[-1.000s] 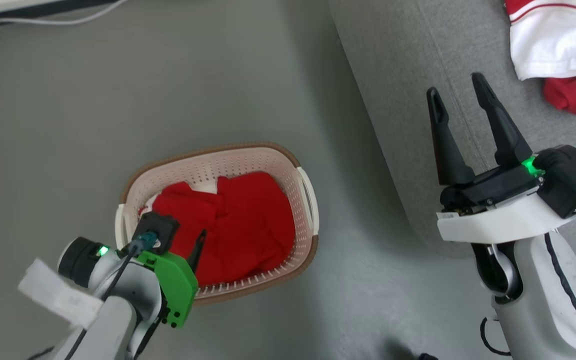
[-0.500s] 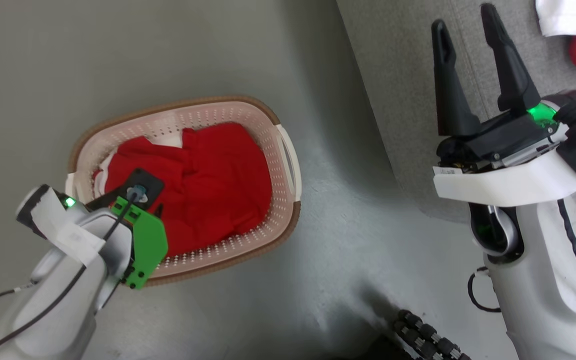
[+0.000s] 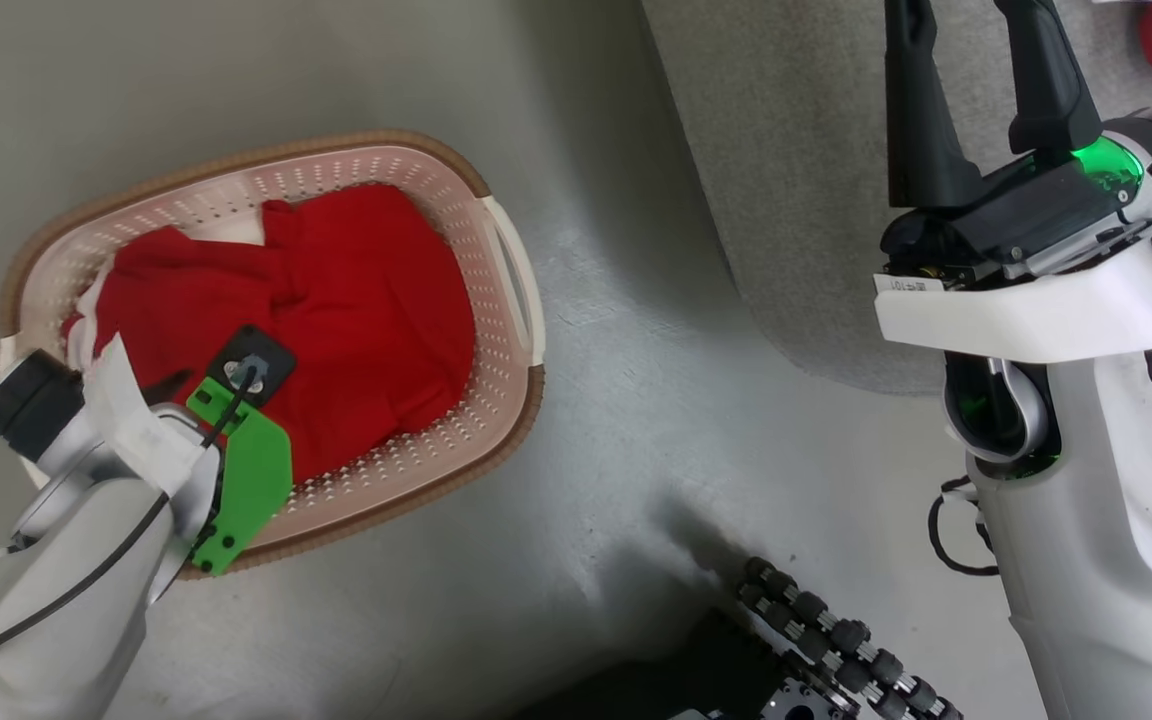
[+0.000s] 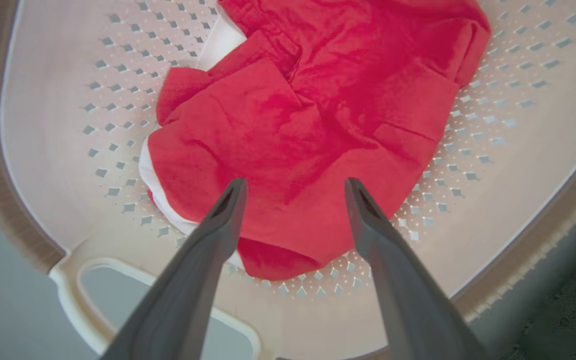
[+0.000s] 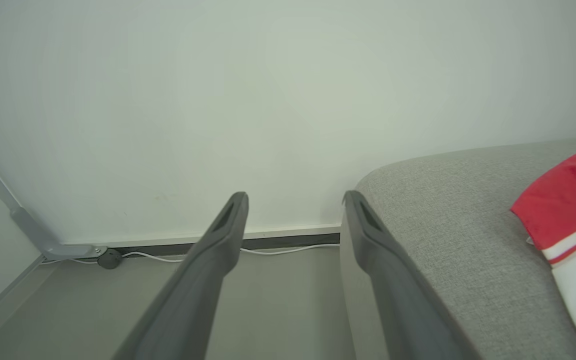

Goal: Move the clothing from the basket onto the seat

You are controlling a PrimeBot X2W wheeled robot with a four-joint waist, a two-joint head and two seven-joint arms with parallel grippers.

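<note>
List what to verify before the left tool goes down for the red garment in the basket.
1. Open left tool: ok, fingers spread.
2. Aim at the red garment inside the laundry basket: ok.
3. Fingers touching the cloth: cannot tell.
4. Open, empty right tool: ok.
5. Bare space on the sofa beside the red-and-white garment: ok.
</note>
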